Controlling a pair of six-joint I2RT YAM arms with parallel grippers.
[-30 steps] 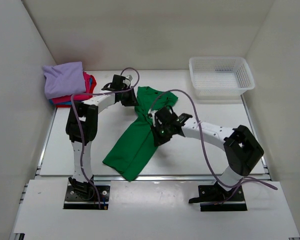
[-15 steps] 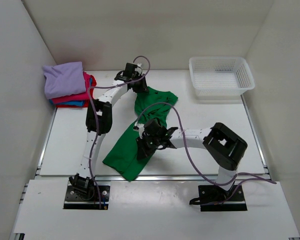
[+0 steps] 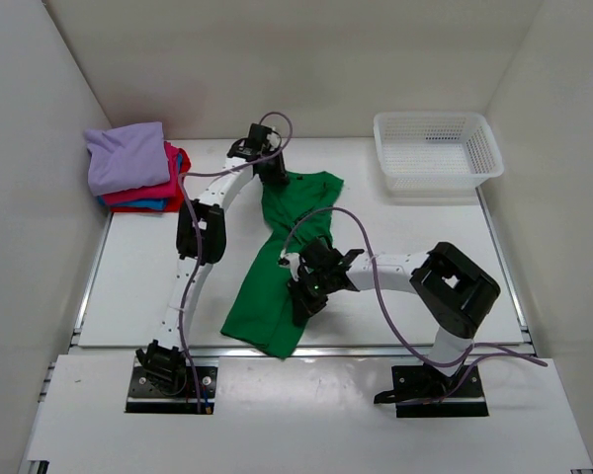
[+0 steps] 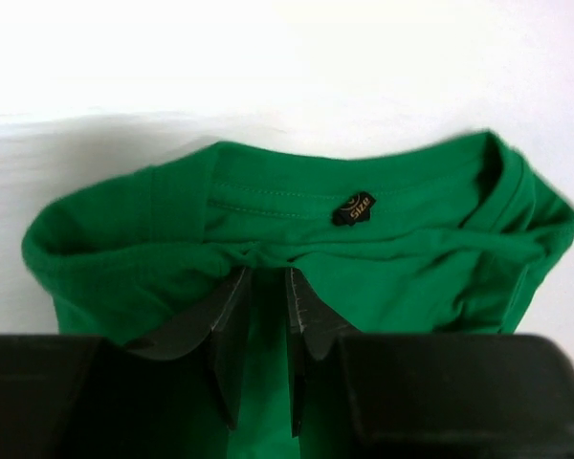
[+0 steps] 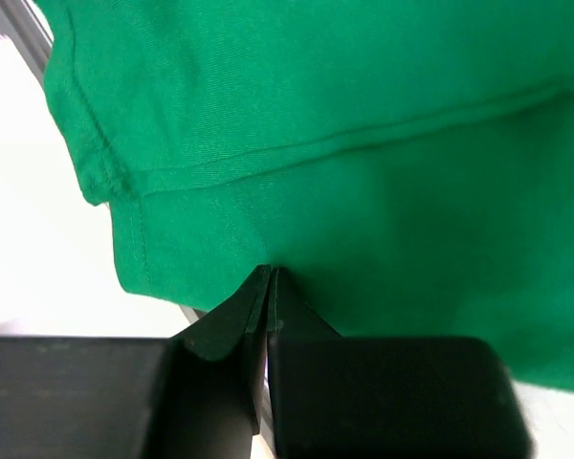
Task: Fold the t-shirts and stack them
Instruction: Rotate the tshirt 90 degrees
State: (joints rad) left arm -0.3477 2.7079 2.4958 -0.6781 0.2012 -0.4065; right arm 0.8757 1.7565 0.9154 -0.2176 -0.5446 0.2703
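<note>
The bright green t-shirt (image 3: 265, 291) lies stretched in a long band from the table's back middle toward the front edge. My left gripper (image 3: 273, 176) is partly open around a bunched fold just below the collar (image 4: 364, 182); its black size label (image 4: 352, 207) faces the left wrist camera. In that view the cloth (image 4: 411, 253) fills the space between the fingers of the left gripper (image 4: 266, 274). My right gripper (image 3: 304, 296) is shut on the shirt's side near its lower end. In the right wrist view its tips (image 5: 270, 272) pinch the green cloth (image 5: 364, 143) beside a stitched hem.
A stack of folded t-shirts sits at the back left: lavender (image 3: 127, 155) on top, pink-red (image 3: 170, 173) under it, then blue (image 3: 146, 204), with red at the bottom. A white mesh basket (image 3: 437, 148) stands at the back right. The shirt's lower end lies at the table's front rail (image 3: 376, 348).
The left gripper has moved to the collar end toward the back of the table. The right gripper moved nearer the front edge with the cloth, and the shirt now lies longer and narrower.
</note>
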